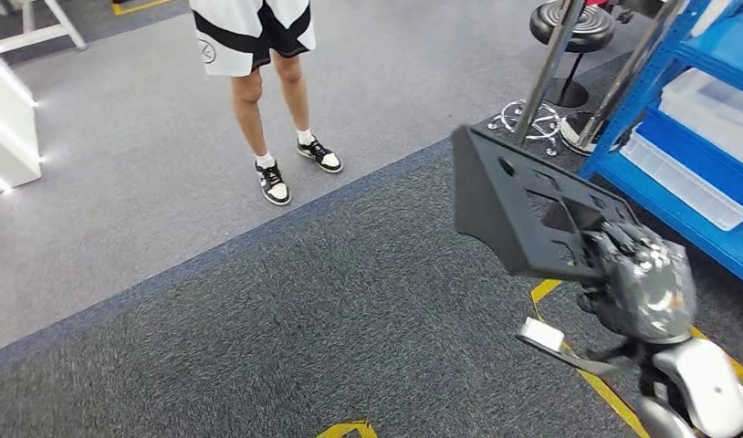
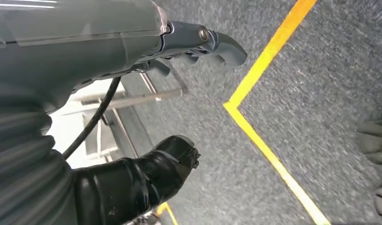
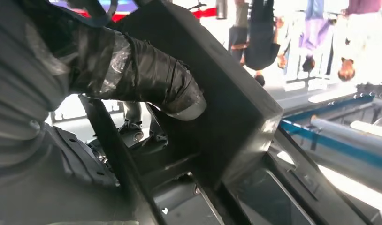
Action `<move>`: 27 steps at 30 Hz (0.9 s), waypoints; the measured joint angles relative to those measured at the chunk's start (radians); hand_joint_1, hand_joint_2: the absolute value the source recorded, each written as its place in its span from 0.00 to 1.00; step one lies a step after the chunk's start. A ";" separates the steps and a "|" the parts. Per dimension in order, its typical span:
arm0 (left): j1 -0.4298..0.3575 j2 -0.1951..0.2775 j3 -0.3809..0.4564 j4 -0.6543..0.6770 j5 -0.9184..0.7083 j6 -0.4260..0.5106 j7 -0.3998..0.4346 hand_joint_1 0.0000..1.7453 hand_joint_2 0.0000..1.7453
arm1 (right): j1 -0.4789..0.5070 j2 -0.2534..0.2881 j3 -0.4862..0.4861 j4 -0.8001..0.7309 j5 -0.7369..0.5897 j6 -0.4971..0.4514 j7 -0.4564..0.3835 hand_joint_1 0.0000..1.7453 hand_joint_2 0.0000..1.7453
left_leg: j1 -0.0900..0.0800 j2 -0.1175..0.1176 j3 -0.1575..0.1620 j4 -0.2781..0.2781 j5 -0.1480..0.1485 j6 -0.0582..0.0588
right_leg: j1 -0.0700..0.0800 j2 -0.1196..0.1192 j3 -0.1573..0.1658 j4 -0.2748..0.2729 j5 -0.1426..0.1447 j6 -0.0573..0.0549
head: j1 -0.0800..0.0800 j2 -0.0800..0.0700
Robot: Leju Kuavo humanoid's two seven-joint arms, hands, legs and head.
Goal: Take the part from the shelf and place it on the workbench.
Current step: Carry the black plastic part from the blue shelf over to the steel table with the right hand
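My right hand [image 1: 637,274] grips a large black plastic part [image 1: 514,205], a flat panel with cut-outs, and holds it up over the dark carpet at the right of the head view. In the right wrist view the taped thumb [image 3: 151,77] presses on the part [image 3: 226,108], with the other fingers behind it. The blue shelf [image 1: 706,137] stands at the far right, close beside the part. My left hand [image 2: 179,51] hangs over the carpet with its fingers apart and nothing in it.
A person [image 1: 258,55] in black-and-white shorts and sneakers stands ahead on the grey floor. Clear bins [image 1: 715,109] sit on the blue shelf. A black stool [image 1: 573,27] and metal poles [image 1: 550,68] stand beside the shelf. Yellow floor tape [image 1: 605,388] runs under my right arm.
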 joint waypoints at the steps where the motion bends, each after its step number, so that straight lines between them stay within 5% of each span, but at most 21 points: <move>1: 0.000 -0.005 -0.003 0.000 -0.004 -0.003 0.000 0.00 1.00 | 0.062 -0.010 -0.071 -0.025 -0.016 0.000 -0.030 1.00 1.00 | 0.002 0.004 0.001 0.009 0.004 0.001 | 0.000 -0.014 0.000 0.000 -0.002 0.000 | 0.000 0.000; 3: 0.001 -0.014 -0.007 0.000 -0.007 -0.008 0.003 0.00 1.00 | 0.137 -0.022 -0.195 -0.066 -0.042 0.019 -0.085 1.00 1.00 | 0.000 0.018 0.063 -0.090 0.060 0.012 | 0.001 -0.032 0.004 0.000 -0.004 0.002 | 0.000 0.000; 4: 0.000 -0.016 -0.008 0.000 -0.006 -0.010 0.004 0.00 1.00 | 0.157 -0.026 -0.242 -0.081 -0.049 0.033 -0.104 1.00 1.00 | -0.007 0.046 0.106 -0.165 0.084 0.022 | 0.001 -0.038 0.007 -0.001 -0.005 0.003 | 0.000 0.000; 7: -0.010 -0.022 -0.008 0.000 0.001 -0.011 0.001 0.00 1.00 | 0.188 -0.031 -0.330 -0.104 -0.056 0.064 -0.135 1.00 1.00 | -0.026 0.101 0.164 -0.281 0.102 0.044 | 0.003 -0.063 0.015 -0.004 -0.007 0.016 | 0.000 0.000; 9: -0.014 -0.026 -0.008 0.000 0.005 -0.011 -0.009 0.00 1.00 | 0.194 -0.032 -0.356 -0.110 -0.055 0.070 -0.146 1.00 1.00 | -0.025 0.072 0.168 -0.295 0.111 0.051 | 0.001 -0.079 0.022 -0.009 -0.008 0.029 | 0.000 0.000; 11: -0.019 -0.030 -0.008 0.000 0.010 -0.009 -0.020 0.00 1.00 | 0.186 -0.033 -0.365 -0.111 -0.052 0.071 -0.157 1.00 1.00 | -0.018 0.043 0.179 -0.316 0.127 0.059 | -0.003 -0.027 0.018 0.016 -0.030 0.039 | 0.002 0.000; 13: -0.024 -0.032 -0.008 0.000 0.014 -0.005 -0.020 0.00 1.00 | 0.166 -0.032 -0.365 -0.104 -0.046 0.074 -0.169 1.00 1.00 | -0.016 0.016 0.182 -0.325 0.137 0.064 | -0.008 0.050 -0.024 0.112 -0.088 0.045 | 0.004 0.000; 15: -0.027 -0.033 -0.007 0.000 0.018 -0.003 -0.012 0.00 1.00 | 0.141 -0.027 -0.354 -0.090 -0.036 0.077 -0.176 1.00 1.00 | -0.017 -0.013 0.176 -0.319 0.139 0.065 | -0.009 0.072 -0.080 0.226 -0.133 0.048 | 0.004 0.000; 16: -0.028 -0.034 -0.007 0.000 0.020 -0.003 -0.007 0.00 1.00 | 0.128 -0.024 -0.343 -0.082 -0.031 0.078 -0.178 1.00 1.00 | -0.017 -0.030 0.174 -0.314 0.139 0.065 | -0.010 0.073 -0.091 0.246 -0.128 0.050 | 0.004 0.000; 18: -0.029 -0.037 -0.005 0.000 0.023 -0.005 0.001 0.00 1.00 | 0.106 -0.020 -0.320 -0.069 -0.025 0.078 -0.176 1.00 1.00 | -0.016 -0.065 0.170 -0.301 0.137 0.062 | -0.014 0.082 -0.059 0.175 -0.067 0.052 | 0.005 0.000; 20: -0.029 -0.038 -0.002 0.000 0.027 -0.005 0.005 0.00 1.00 | 0.093 -0.019 -0.304 -0.061 -0.022 0.077 -0.173 1.00 1.00 | -0.015 -0.098 0.161 -0.283 0.132 0.054 | -0.022 0.125 -0.006 0.061 -0.019 0.054 | 0.005 0.000; 22: -0.029 -0.039 0.001 0.000 0.030 -0.004 0.009 0.00 1.00 | 0.082 -0.018 -0.292 -0.053 -0.025 0.074 -0.171 1.00 1.00 | -0.014 -0.126 0.147 -0.272 0.133 0.041 | -0.021 0.149 0.010 0.020 -0.014 0.050 | 0.005 0.000; 24: -0.026 -0.039 0.003 0.000 0.031 -0.003 0.011 0.00 1.00 | 0.073 -0.016 -0.282 -0.046 -0.032 0.070 -0.169 1.00 1.00 | -0.013 -0.150 0.137 -0.272 0.138 0.029 | -0.019 0.125 0.008 0.017 -0.010 0.039 | 0.005 0.000; 25: -0.025 -0.038 0.004 0.000 0.031 -0.002 0.012 0.00 1.00 | 0.068 -0.015 -0.277 -0.044 -0.037 0.068 -0.169 1.00 1.00 | -0.013 -0.143 0.132 -0.266 0.136 0.025 | -0.020 0.112 0.009 0.014 -0.008 0.033 | 0.005 0.000; 27: -0.025 -0.038 0.005 0.000 0.030 -0.001 0.012 0.00 1.00 | 0.061 -0.012 -0.271 -0.039 -0.044 0.062 -0.169 1.00 1.00 | -0.016 -0.087 0.101 -0.206 0.100 0.017 | -0.022 0.084 0.012 0.008 -0.005 0.018 | 0.003 0.000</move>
